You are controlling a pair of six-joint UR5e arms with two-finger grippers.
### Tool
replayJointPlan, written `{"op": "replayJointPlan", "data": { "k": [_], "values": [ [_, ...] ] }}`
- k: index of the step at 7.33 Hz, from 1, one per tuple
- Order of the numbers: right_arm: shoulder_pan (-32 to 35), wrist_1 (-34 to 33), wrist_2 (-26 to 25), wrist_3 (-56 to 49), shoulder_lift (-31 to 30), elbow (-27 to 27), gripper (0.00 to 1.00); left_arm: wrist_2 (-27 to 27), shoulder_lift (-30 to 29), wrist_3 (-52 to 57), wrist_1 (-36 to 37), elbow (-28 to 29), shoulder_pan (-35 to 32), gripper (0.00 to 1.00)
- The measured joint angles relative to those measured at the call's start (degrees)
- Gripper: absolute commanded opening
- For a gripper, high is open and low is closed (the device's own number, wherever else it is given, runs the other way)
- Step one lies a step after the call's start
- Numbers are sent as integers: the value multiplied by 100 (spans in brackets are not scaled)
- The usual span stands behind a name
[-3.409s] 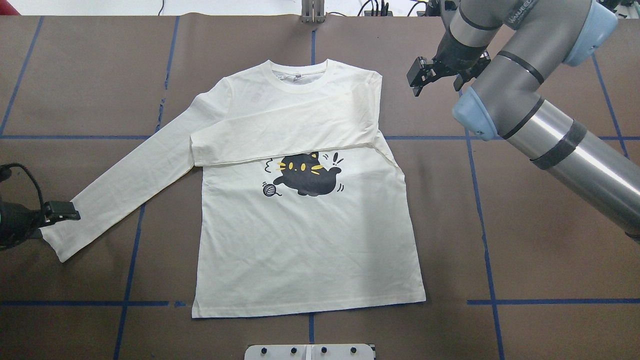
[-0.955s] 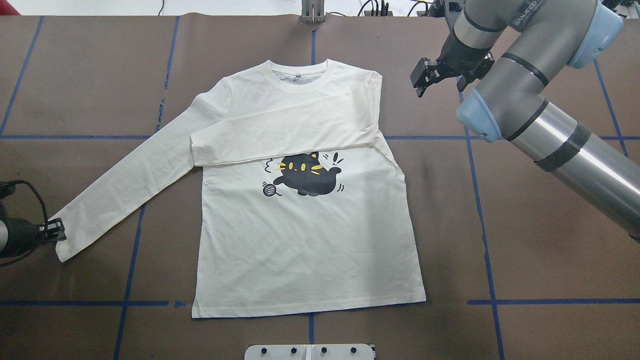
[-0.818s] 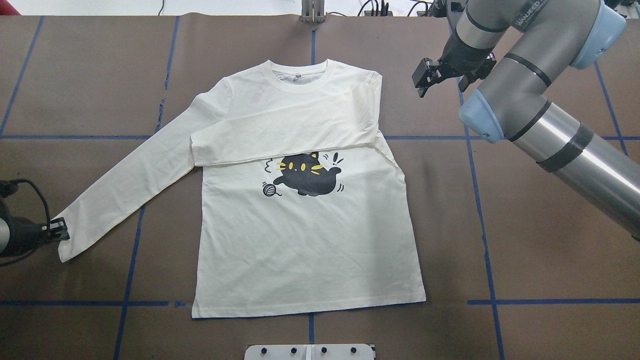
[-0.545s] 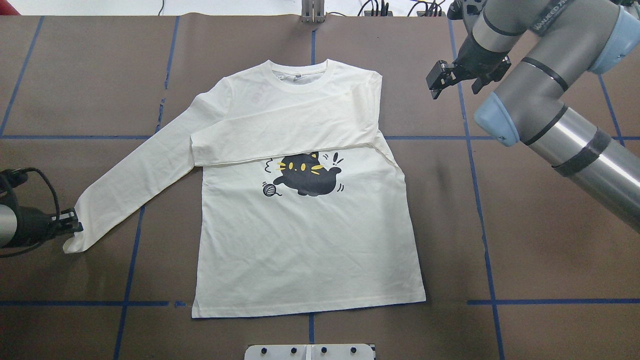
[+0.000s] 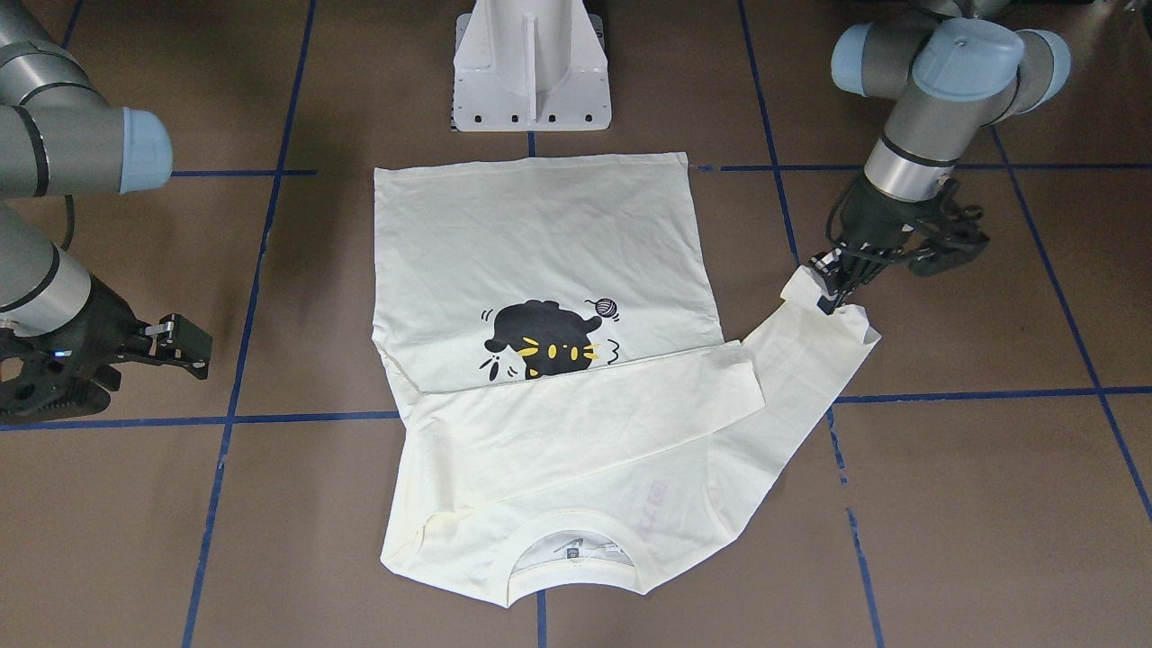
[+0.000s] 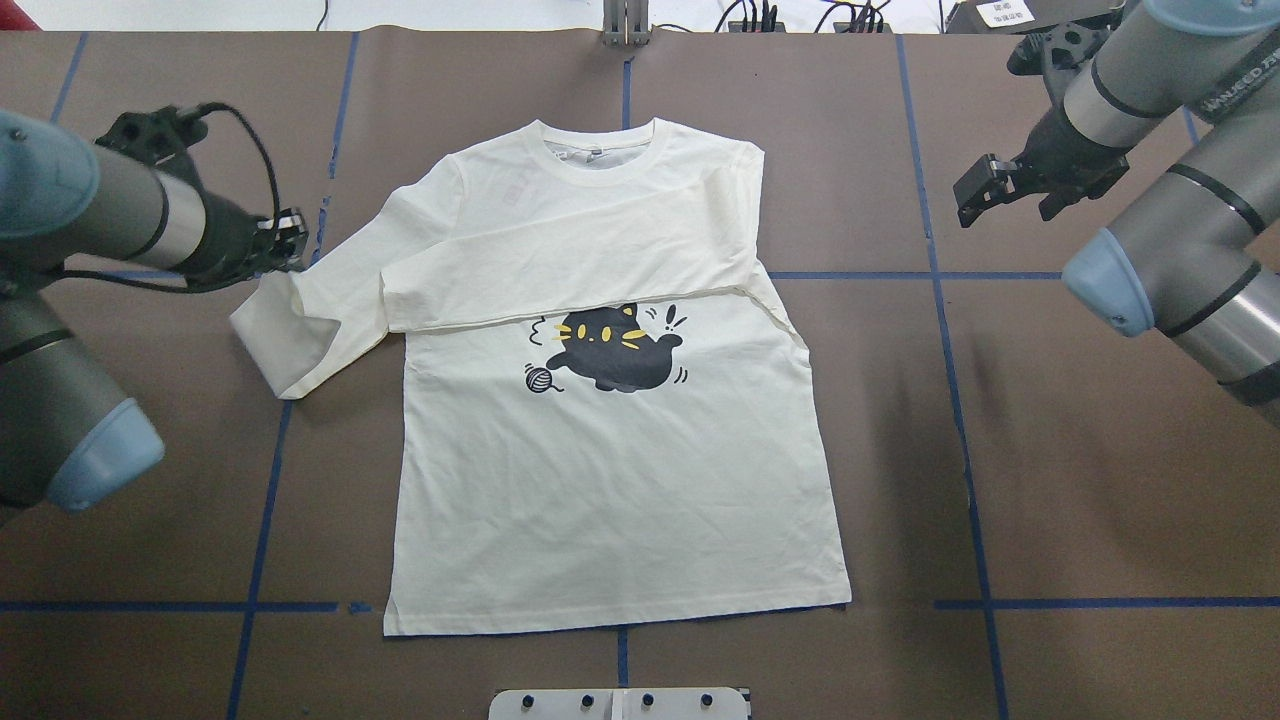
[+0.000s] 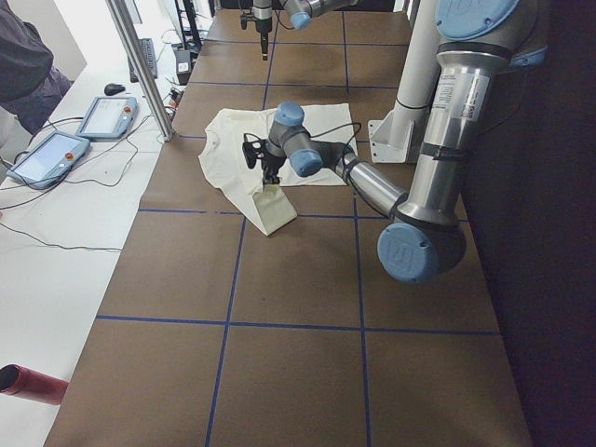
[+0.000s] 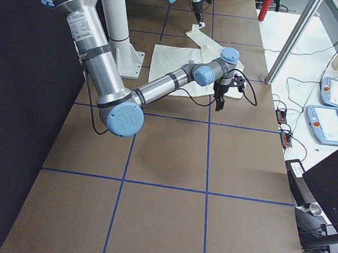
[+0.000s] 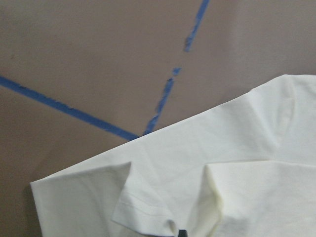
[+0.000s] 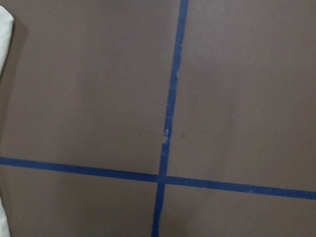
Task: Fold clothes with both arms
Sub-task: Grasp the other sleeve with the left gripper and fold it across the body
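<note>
On the brown table (image 6: 1000,450), within blue tape lines (image 6: 965,450), the cream T-shirt (image 6: 600,480) lies flat, cat print (image 6: 612,348) facing up, collar at the far edge from the robot. The right-side sleeve (image 6: 560,270) lies folded across the chest, its lower edge just above the print. The left-side sleeve (image 6: 300,330) is doubled back on itself beside the body. The left gripper (image 6: 288,235) has its fingers pressed together on the cuff (image 5: 810,286), holding it raised above the table near the shoulder. The right gripper (image 6: 975,195) hangs over bare table well apart from the shirt, fingers spread, holding nothing
</note>
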Motion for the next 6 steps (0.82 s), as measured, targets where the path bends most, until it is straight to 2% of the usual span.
{"op": "replayJointPlan", "data": {
  "k": [2, 3, 4, 5, 6],
  "values": [
    [118, 294, 126, -2, -468, 163, 100, -215, -1512, -295, 684, 127, -47, 0],
    [143, 358, 156, 1, -551, 174, 100, -292, -2287, -646, 791, 471, -23, 0],
    [152, 381, 167, 5, -579, 173, 100, -315, -3050, -1052, 677, 1140, 92, 0],
    [153, 389, 169, 14, -583, 165, 100, -251, -3551, -1443, 244, 1915, 332, 0],
    [152, 392, 169, 30, -579, 155, 100, -55, -3802, -1784, -289, 2561, 601, 0]
  ]
}}
